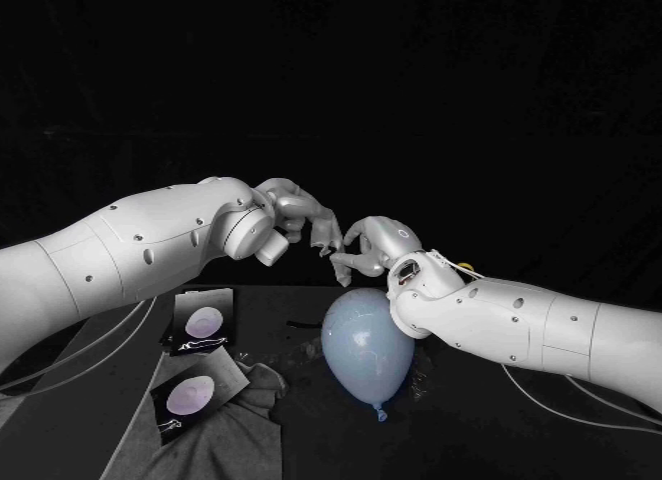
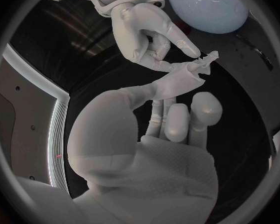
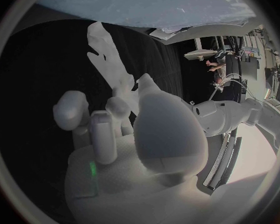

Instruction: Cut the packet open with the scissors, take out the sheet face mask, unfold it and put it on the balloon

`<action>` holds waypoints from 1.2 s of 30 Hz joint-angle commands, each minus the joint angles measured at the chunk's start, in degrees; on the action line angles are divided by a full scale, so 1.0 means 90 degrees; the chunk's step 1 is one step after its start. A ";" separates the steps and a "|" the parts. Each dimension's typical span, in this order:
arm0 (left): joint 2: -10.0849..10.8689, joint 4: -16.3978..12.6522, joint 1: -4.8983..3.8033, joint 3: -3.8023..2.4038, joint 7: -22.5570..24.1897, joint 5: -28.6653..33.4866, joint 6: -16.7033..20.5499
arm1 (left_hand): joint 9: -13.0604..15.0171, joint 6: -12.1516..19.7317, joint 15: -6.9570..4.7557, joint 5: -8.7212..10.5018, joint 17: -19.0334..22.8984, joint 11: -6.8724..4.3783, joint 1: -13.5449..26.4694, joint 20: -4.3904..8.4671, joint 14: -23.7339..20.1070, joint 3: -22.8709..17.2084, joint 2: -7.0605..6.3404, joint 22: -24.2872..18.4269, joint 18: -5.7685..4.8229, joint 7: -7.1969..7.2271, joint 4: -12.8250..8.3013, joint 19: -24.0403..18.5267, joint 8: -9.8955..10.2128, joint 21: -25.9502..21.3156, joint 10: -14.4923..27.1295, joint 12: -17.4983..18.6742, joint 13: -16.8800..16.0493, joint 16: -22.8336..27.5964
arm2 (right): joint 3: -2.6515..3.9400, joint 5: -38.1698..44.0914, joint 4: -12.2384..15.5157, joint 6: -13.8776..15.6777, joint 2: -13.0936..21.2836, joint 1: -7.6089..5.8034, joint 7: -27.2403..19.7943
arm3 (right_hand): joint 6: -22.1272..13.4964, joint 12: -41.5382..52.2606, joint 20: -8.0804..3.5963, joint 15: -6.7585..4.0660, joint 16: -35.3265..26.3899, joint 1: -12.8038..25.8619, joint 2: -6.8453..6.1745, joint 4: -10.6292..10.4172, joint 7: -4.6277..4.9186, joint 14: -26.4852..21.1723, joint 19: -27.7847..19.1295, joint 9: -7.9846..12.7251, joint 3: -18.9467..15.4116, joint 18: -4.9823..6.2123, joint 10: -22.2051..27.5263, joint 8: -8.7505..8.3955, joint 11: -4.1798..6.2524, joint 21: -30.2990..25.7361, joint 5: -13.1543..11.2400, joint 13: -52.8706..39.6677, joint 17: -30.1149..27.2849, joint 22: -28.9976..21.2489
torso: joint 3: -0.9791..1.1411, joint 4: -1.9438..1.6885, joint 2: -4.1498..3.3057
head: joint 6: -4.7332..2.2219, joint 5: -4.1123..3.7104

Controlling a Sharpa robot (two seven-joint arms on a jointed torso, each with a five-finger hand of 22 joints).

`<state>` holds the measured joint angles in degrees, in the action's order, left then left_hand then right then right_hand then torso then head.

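Work surface seen from the robot's side, read left to right. At the left of the black table (image 1: 461, 440), a far packet (image 1: 201, 322) and a near packet (image 1: 191, 395) lie flat beside and partly on a crumpled grey cloth (image 1: 230, 440); whether either has been cut open cannot be told. The left hand (image 1: 305, 215) is raised above the table. In the left wrist view, one end of the sheet face mask (image 2: 177, 79) is pinched at its thumb while the remaining fingers (image 2: 204, 110) stand extended and slightly apart. The mask is out of its packet and hangs from the left hand alone, close to the right fingertips, as a narrow, twisted white strip, not yet opened flat. The right hand (image 1: 363, 248), just beside the left, is open beside the mask, its thumb and fingertips not yet closed on it; the right wrist view shows the strip beyond the open fingers. The pale blue balloon (image 1: 367, 345) lies on the table directly below the hands. Its long axis runs away from them toward the robot, the broad end under the right hand and the knotted tip nearest the robot. Judgement: the step in hand is unfolding. The coming move turns on this vertical relation: the mask hangs over the balloon's broad end, the right hand is the nearer, and the strip lies crosswise to the balloon's length. Once the right hand has hold too, the hands would need to draw apart to spread the mask before lowering it.
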<state>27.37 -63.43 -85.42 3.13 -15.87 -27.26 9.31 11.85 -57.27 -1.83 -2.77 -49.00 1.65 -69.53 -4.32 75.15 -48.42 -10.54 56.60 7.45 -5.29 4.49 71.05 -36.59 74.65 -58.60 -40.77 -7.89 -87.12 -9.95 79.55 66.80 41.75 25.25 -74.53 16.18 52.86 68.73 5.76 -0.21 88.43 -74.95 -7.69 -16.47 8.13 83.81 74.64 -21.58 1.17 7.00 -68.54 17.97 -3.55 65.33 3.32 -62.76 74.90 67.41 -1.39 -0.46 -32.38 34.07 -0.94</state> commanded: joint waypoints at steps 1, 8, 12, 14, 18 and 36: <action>-0.0013 -0.0020 -0.0015 -0.0011 0.0001 0.0064 0.0002 | 0.0902 -0.0240 0.0012 -0.0028 -0.0003 0.0000 0.0013 0.0030 0.0046 -0.0040 0.0080 0.0011 -0.0107 0.0202 -0.0011 0.0010 -0.0071 0.0021 -0.0035 0.0042 -0.0010 -0.0018 | 0.0006 0.0118 -0.0025 0.0177 0.0005 0.0001 -0.0013 | -0.0024 0.0052 -0.0002 -0.0019 0.0039 -0.0016 0.0049 -0.0015 -0.0018 0.0534 0.0051 -0.0013 -0.0045 -0.0096 -0.0055 0.0066 -0.0002 0.0047 -0.0011 -0.0057 0.0900 0.0026 | -0.0001 0.0003 -0.0002 | -0.0001 0.0000; -0.0016 -0.0063 -0.0017 -0.0011 -0.0010 0.0071 -0.0036 | 0.0904 -0.0241 0.0012 -0.0028 0.0007 0.0000 0.0017 0.0030 0.0043 -0.0045 0.0079 0.0013 -0.0108 0.0203 -0.0014 0.0011 -0.0071 0.0023 -0.0036 0.0041 -0.0012 -0.0018 | 0.0014 -0.0165 -0.0044 0.0282 -0.0021 0.0012 -0.0298 | -0.0059 0.0189 -0.0010 -0.0028 0.0049 0.0156 0.0191 -0.0031 -0.0030 0.0542 0.0073 -0.0037 -0.0159 -0.0102 -0.0146 0.0197 0.0008 0.0073 -0.0011 -0.0215 0.0950 0.0070 | 0.0005 0.0002 0.0001 | 0.0002 0.0009; -0.0022 -0.0078 -0.0018 -0.0011 -0.0014 0.0072 -0.0054 | 0.0904 -0.0241 0.0012 -0.0028 0.0007 0.0000 0.0017 0.0030 0.0043 -0.0045 0.0079 0.0013 -0.0108 0.0203 -0.0014 0.0011 -0.0071 0.0023 -0.0036 0.0041 -0.0012 -0.0018 | 0.0019 -0.0390 -0.0043 0.0361 -0.0032 0.0018 -0.0515 | -0.0079 0.0318 -0.0017 -0.0037 0.0053 0.0228 0.0470 -0.0024 -0.0044 0.0547 0.0097 -0.0049 -0.0155 -0.0109 -0.0252 0.0309 0.0022 0.0103 0.0066 -0.0370 0.0977 0.0116 | -0.0003 0.0001 0.0000 | -0.0002 0.0007; -0.0026 -0.0079 -0.0018 -0.0011 -0.0021 0.0073 -0.0063 | 0.0904 -0.0241 0.0012 -0.0028 0.0007 0.0000 0.0017 0.0030 0.0043 -0.0045 0.0079 0.0013 -0.0108 0.0203 -0.0014 0.0011 -0.0071 0.0023 -0.0036 0.0041 -0.0012 -0.0018 | 0.0020 -0.0525 -0.0027 0.0382 -0.0029 0.0019 -0.0628 | -0.0082 0.0347 -0.0021 -0.0042 0.0056 0.0233 0.0570 -0.0023 -0.0050 0.0550 0.0105 -0.0050 -0.0142 -0.0112 -0.0277 0.0346 0.0028 0.0114 0.0113 -0.0407 0.0995 0.0133 | -0.0004 0.0004 -0.0001 | 0.0005 0.0009; -0.0026 -0.0072 -0.0018 -0.0011 -0.0034 0.0069 -0.0066 | 0.0904 -0.0241 0.0012 -0.0028 0.0007 0.0000 0.0017 0.0030 0.0043 -0.0045 0.0079 0.0013 -0.0108 0.0203 -0.0014 0.0011 -0.0071 0.0023 -0.0036 0.0041 -0.0012 -0.0018 | 0.0024 -0.0729 0.0026 0.0418 -0.0006 0.0020 -0.0825 | -0.0086 0.0409 -0.0027 -0.0049 0.0062 0.0231 0.0674 -0.0021 -0.0058 0.0556 0.0126 -0.0048 -0.0129 -0.0119 -0.0336 0.0388 0.0035 0.0145 0.0196 -0.0485 0.1026 0.0171 | -0.0003 0.0003 -0.0003 | 0.0015 0.0015; -0.0003 -0.0066 -0.0019 -0.0010 -0.0049 0.0054 -0.0118 | 0.0917 -0.0245 0.0010 -0.0028 0.0031 -0.0002 0.0039 0.0032 0.0038 -0.0078 0.0073 0.0013 -0.0108 0.0203 -0.0037 0.0010 -0.0065 0.0023 -0.0037 0.0044 -0.0021 -0.0014 | 0.0032 -0.1467 0.0095 0.0491 0.0097 0.0020 -0.1706 | -0.0120 0.0598 -0.0110 -0.0119 0.0095 -0.0883 0.0900 0.0692 -0.0117 0.0594 0.0225 0.0085 0.2559 -0.0165 -0.0602 0.0559 0.0096 0.0323 -0.0054 -0.0861 0.1225 0.0452 | -0.0002 0.0007 0.0002 | 0.0012 0.0007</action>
<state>27.37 -63.96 -85.46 3.13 -16.40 -27.03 9.00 11.85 -57.33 -1.81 -2.84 -48.83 1.77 -69.30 -4.32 75.14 -48.78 -10.31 56.66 7.45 -5.24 4.08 71.05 -36.59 74.65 -58.66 -40.56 -8.00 -86.96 -9.71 67.82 67.66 45.68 26.03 -74.34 3.32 51.75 73.89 4.73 -0.94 89.04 -83.30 1.20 -10.59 7.17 84.13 76.24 -20.58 23.07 6.45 -73.35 22.64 -3.01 68.06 2.94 -70.44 74.90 71.34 -1.41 -0.41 -32.35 34.15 -0.87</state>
